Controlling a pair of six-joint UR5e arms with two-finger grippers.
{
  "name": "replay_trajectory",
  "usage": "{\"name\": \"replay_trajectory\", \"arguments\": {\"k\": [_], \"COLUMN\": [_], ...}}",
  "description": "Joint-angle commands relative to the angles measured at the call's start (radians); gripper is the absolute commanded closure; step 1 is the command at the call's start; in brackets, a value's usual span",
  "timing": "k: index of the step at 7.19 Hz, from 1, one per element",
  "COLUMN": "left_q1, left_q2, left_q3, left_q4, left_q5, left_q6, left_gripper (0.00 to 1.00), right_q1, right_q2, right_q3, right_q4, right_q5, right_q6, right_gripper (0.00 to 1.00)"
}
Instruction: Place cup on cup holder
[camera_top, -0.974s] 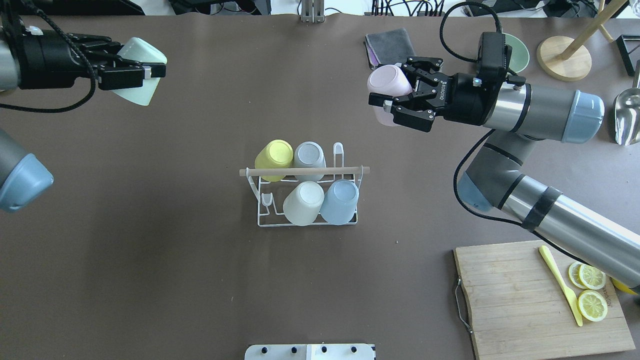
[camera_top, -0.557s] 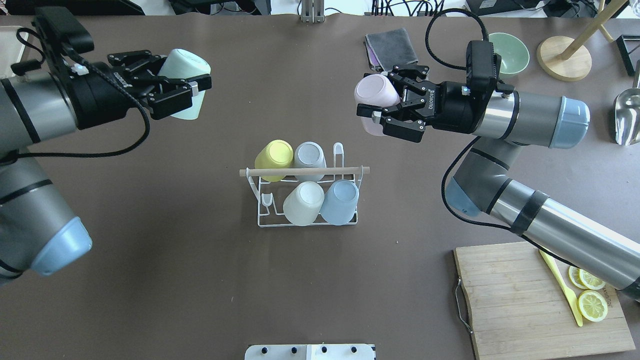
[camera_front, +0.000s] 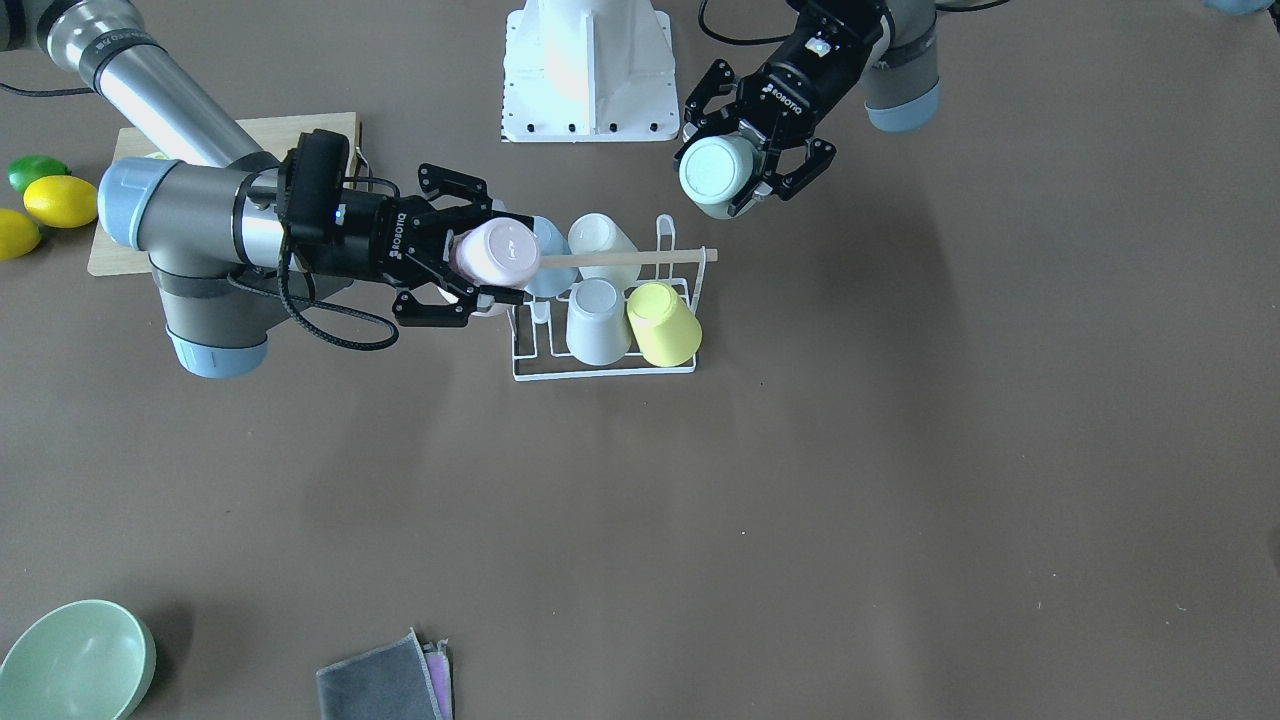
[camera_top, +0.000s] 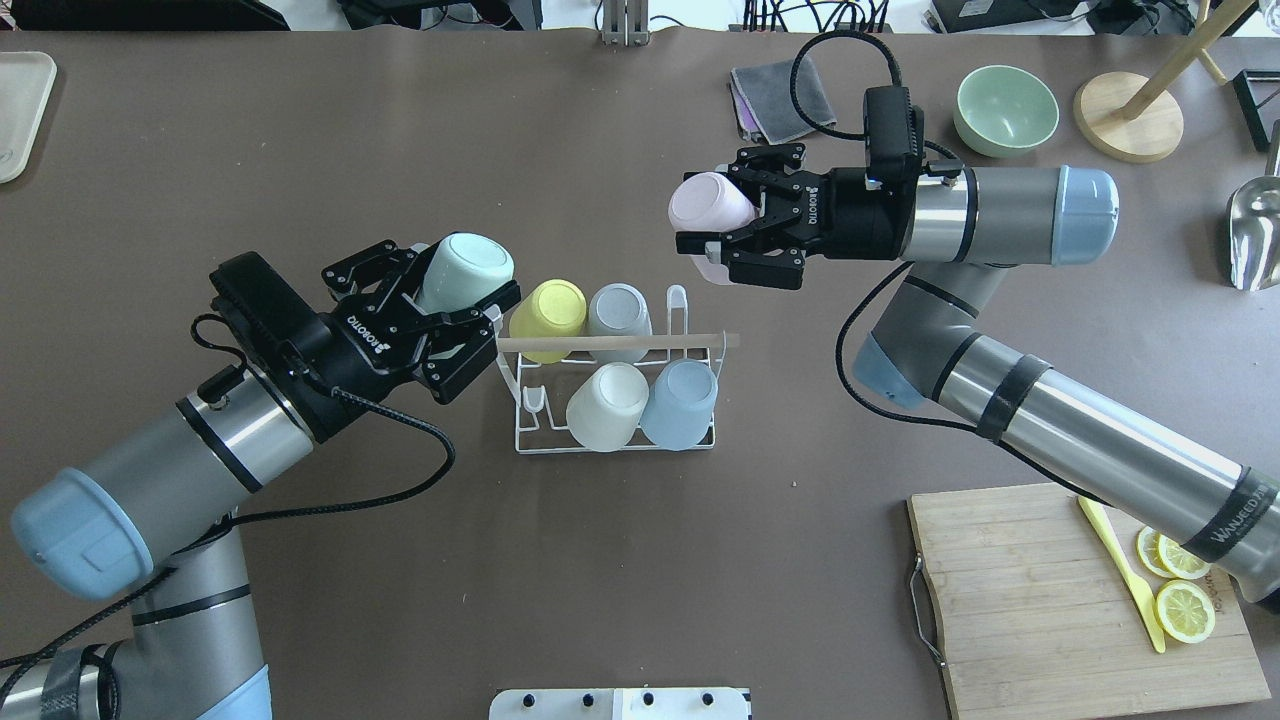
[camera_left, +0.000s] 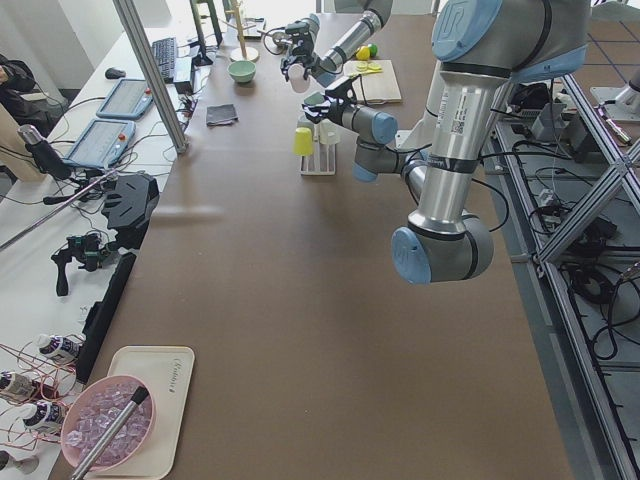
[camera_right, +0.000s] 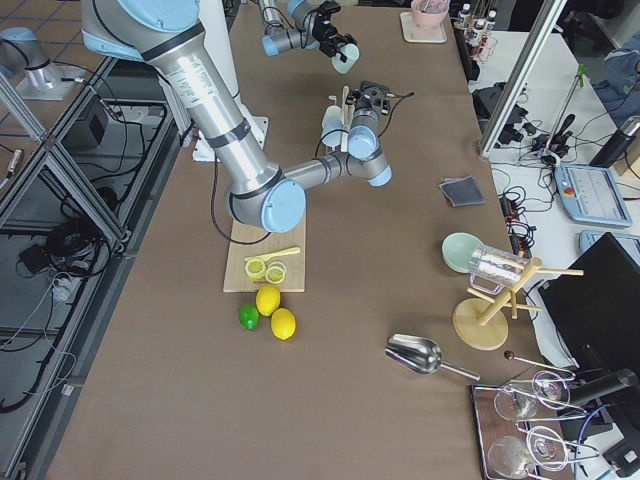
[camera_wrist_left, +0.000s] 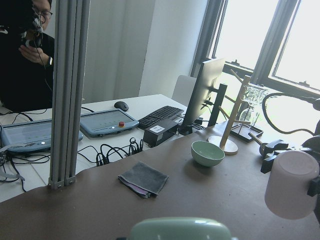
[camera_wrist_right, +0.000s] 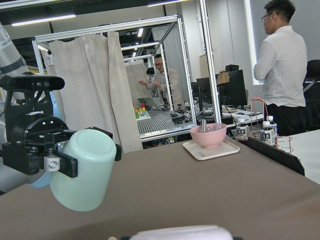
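The cup holder is a white wire rack with a wooden rod across its top, mid-table. Several cups sit upside down on its prongs: yellow, grey, white and blue. My left gripper is shut on a mint cup, tilted beside the rack's left end. My right gripper is shut on a pink cup, above and beyond the rack's right end. From the front, the pink cup overlaps the rod's end and the mint cup hangs behind the rack.
A wooden cutting board with lemon slices and a yellow knife lies at the front right. A green bowl, grey cloth, wooden stand and metal scoop line the far right. People stand beyond the table.
My left arm swung in from the far left with the mint cup, down to the rack's left end. My right gripper carried the pink cup leftward, nearer the rack.
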Motion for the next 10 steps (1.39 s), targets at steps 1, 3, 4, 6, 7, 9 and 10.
{"name": "replay_trajectory", "arguments": {"k": [1,3,4,6,7,9,10], "left_q1": [0.044,0.053,0.061,0.125,0.127,0.132,0.139], "left_q2": [-0.037,-0.093,-0.101,-0.098,-0.097,-0.086,-0.088], "left_q3": [0.038,0.090,0.096,0.098,0.098,0.118,0.125], "left_q4": [-0.009,-0.009,-0.009,-0.012,-0.014,-0.041,-0.041], "left_q5": [0.043,0.043,0.045,0.146,0.149,0.152,0.160], "left_q6": [0.022,0.039,0.056,0.071,0.079,0.080,0.080], "left_gripper": [1.00,1.00,1.00,1.00,1.00,1.00,1.00], "right_q1": [0.008,0.014,0.013,0.005,-0.009,-0.030,-0.039], "right_q2": [0.043,0.076,0.079,0.086,0.086,0.099,0.103], "right_q3": [-0.059,-0.109,-0.111,-0.119,-0.120,-0.154,-0.169], "right_q4": [0.004,0.066,0.077,0.076,0.074,0.074,0.071], "right_q5": [0.047,0.085,0.088,0.088,0.088,0.088,0.088], "right_q6": [-0.045,-0.042,-0.044,-0.044,-0.045,-0.089,-0.103], "right_gripper": [1.00,1.00,1.00,1.00,1.00,1.00,1.00]}}
